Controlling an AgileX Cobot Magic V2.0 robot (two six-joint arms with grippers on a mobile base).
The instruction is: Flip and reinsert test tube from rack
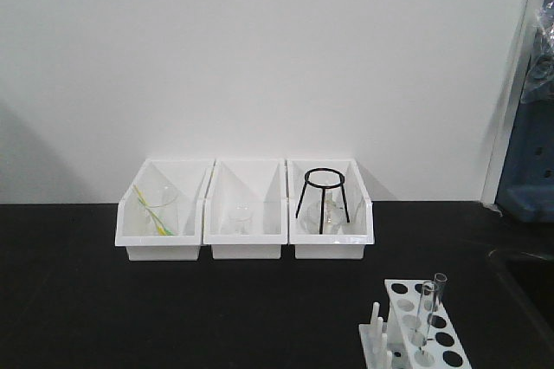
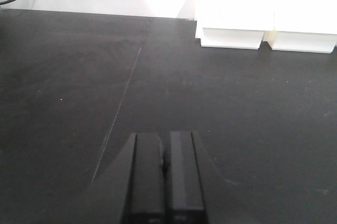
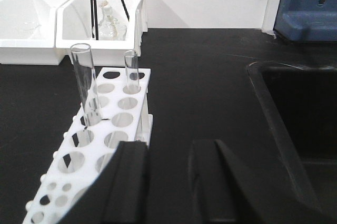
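We see the test tube (image 3: 86, 84) standing near-vertical in the rack (image 3: 115, 98). Its long axis runs up-down w/ a slight lean, open rimmed end up, lower end down in a hole of the left row as the right wrist cam sees it. A second tube (image 3: 131, 71) of the same kind stands upright in the right row at the rack's far end. The two are near each other but apart, and both rise well above the top plate. The rack sits at the front-right of the black table (image 2: 237, 103), w/ its pegs (image 1: 375, 326) on the left side in the front view.

The right gripper (image 3: 167, 150) hangs by the rack's near end, toward its right side, fingers partly open, nothing btwn them. The left gripper (image 2: 165, 140) is over bare table, fingers pressed together, holding nothing.

Room: right of the rack there's a strip of open table, then the rim of a black sink (image 3: 295, 119). Three white bins (image 1: 245, 250) line the wall (image 1: 260, 57) behind, well apart from the rack. The right one holds a black tripod stand (image 1: 322, 200). A blue unit (image 3: 310, 3) sits at far right.
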